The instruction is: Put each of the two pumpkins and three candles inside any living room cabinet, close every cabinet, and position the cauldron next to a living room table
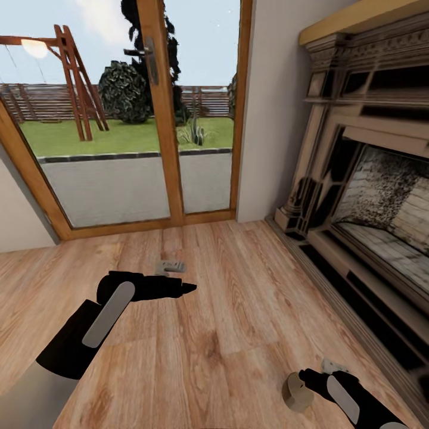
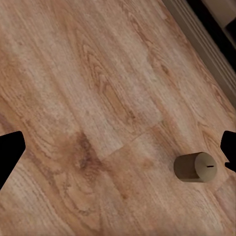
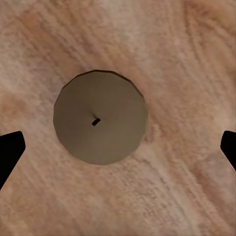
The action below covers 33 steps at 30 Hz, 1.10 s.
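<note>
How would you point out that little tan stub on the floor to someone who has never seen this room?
Start at the big carved fireplace on the right wall, then look down across the wooden floor in front of it. Near the right gripper is the candle, a short tan cylinder. Its flat round top has a tiny dark wick mark; it is the sole loose object there.

Bare wooden floor (image 1: 226,333) spread across the middle and lower part of the head view, free for passage. The fireplace (image 1: 369,196) walled off the right edge, its plinth running down toward the lower right. The glass door (image 1: 125,119) and wall closed the top. One candle (image 1: 297,391) stood on the floor at lower right, just beside the right claw (image 1: 310,376), whose fingertips (image 3: 10,152) were spread wide with clear floor around the candle
</note>
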Motion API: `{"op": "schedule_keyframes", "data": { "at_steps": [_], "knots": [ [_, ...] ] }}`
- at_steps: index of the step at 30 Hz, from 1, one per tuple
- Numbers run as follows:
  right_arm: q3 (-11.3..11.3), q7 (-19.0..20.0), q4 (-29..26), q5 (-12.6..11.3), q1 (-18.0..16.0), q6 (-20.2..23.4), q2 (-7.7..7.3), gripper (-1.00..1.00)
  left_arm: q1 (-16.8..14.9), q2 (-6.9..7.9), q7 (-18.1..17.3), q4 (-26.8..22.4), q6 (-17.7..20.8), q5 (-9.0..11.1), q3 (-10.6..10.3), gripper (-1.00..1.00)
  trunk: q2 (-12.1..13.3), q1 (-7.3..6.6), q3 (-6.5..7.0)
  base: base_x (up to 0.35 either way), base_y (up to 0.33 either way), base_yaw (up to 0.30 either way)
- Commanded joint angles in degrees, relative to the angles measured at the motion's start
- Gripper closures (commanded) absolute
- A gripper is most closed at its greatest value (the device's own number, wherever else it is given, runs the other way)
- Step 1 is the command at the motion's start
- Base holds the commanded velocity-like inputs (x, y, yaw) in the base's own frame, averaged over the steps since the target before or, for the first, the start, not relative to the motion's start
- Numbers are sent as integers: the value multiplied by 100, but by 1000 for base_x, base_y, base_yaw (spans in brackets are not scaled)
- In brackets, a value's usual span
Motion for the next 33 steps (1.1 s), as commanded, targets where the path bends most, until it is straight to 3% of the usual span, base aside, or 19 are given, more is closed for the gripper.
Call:
{"op": "schedule_keyframes", "data": {
  "at_steps": [1, 33],
  "knots": [
    [49, -58, -22, -58, -2, 21, -7, -100, -5, 4, 58, -5, 10, 60, -8, -100, -2, -1, -5, 0, 0, 0],
    [52, -66, -24, -64, -2, 48, -3, -100, -5, 5, 62, -22, 10, 49, -19, -100, -2, -1, -5, 71, 18, 0]
  ]
}}
